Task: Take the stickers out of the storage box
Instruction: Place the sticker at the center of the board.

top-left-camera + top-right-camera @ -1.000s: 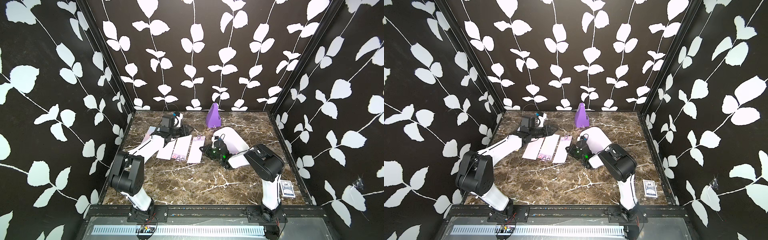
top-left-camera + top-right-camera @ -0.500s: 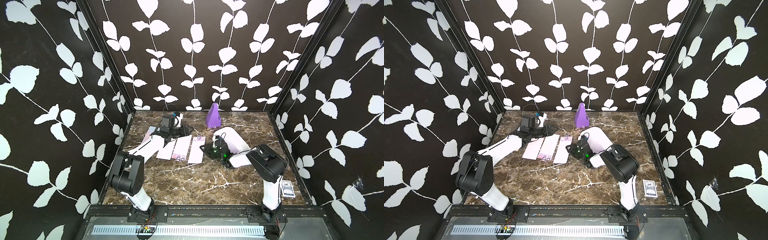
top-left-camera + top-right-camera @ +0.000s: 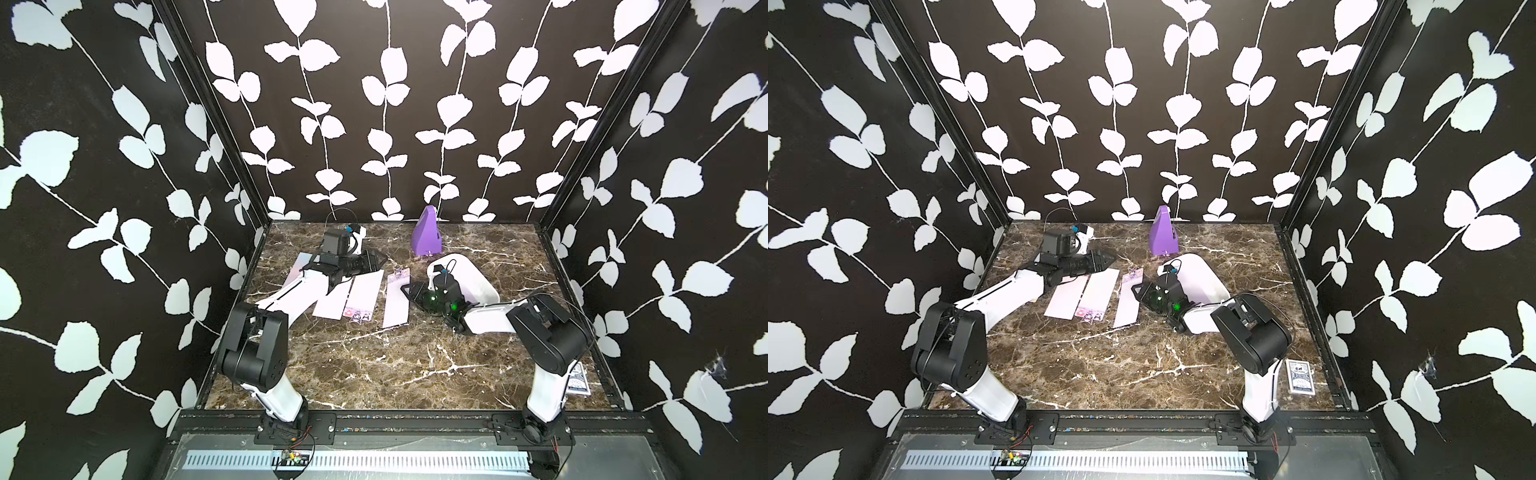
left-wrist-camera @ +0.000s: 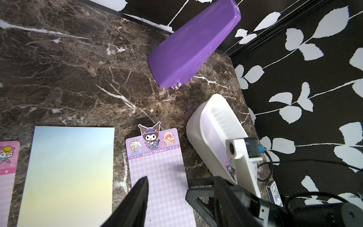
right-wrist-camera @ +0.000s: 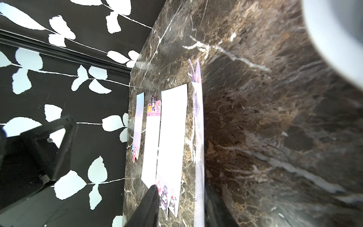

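The lilac sticker (image 3: 397,307) is tilted up on edge just at the right pincer (image 3: 409,291), whose jaws stand apart. The left pincer (image 3: 380,262) gapes empty.

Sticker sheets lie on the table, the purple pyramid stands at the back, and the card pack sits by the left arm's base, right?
No: the card pack lies by the right arm's base, as a top view shows. The sticker sheets are on the table and the purple pyramid stands at the back.
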